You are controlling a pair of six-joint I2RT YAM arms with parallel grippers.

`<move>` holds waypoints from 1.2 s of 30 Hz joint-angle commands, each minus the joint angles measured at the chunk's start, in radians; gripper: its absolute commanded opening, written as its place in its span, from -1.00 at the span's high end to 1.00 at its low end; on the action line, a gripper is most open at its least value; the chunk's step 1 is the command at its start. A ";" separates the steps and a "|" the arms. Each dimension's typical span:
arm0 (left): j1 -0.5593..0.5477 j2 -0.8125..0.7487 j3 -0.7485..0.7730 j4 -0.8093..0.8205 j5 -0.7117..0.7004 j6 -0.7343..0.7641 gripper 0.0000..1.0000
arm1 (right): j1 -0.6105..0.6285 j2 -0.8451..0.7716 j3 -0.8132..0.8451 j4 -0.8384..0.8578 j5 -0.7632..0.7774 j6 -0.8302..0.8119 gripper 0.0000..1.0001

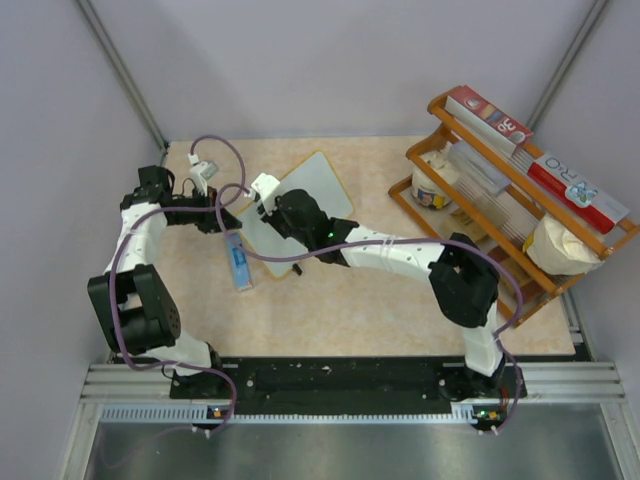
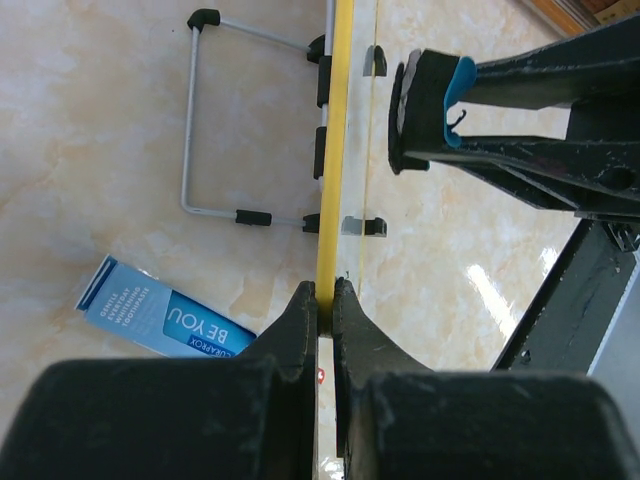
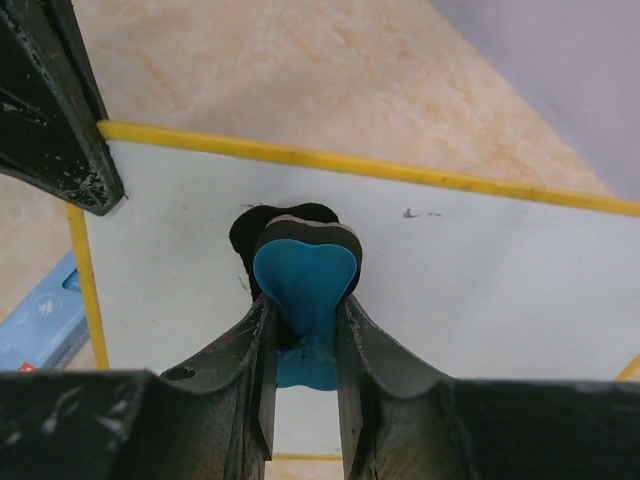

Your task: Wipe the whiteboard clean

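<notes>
Left gripper (image 2: 324,296) pinches the whiteboard (image 2: 335,150) by its yellow frame edge. Right gripper (image 3: 300,320) clamps a blue-black eraser (image 3: 305,270) at the board's face. Beige marbled table (image 1: 330,310), plain grey walls (image 1: 330,60). The board sits left of centre, white, with 1 small dark mark (image 3: 415,213) near its frame.

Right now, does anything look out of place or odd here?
Nothing spilled or broken. The whiteboard sits askew, its yellow edge pinched by the left end effector, while the right end effector holds the eraser just off the board's face.
</notes>
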State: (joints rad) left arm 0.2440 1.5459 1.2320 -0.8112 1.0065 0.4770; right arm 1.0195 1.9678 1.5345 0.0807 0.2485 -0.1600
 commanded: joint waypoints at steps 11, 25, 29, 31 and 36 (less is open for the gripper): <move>-0.028 -0.021 -0.025 -0.057 -0.052 0.091 1.00 | -0.050 0.120 0.127 0.088 0.101 -0.145 1.00; -0.028 -0.012 -0.026 -0.069 -0.068 0.110 1.00 | -0.226 0.091 0.039 0.120 0.097 -0.102 1.00; -0.028 -0.013 -0.022 -0.069 -0.069 0.112 1.00 | -0.265 0.062 -0.017 0.131 0.092 -0.084 1.00; -0.029 -0.015 -0.019 -0.069 -0.071 0.110 1.00 | -0.275 0.026 -0.039 0.128 0.083 -0.076 1.00; -0.028 -0.007 0.010 -0.091 -0.089 0.123 1.00 | -0.280 -0.075 -0.128 0.068 0.041 -0.067 1.00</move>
State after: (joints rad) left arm 0.2398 1.5402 1.2335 -0.8169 0.9905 0.4740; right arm 0.7410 2.0136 1.4494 0.1852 0.3260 -0.2512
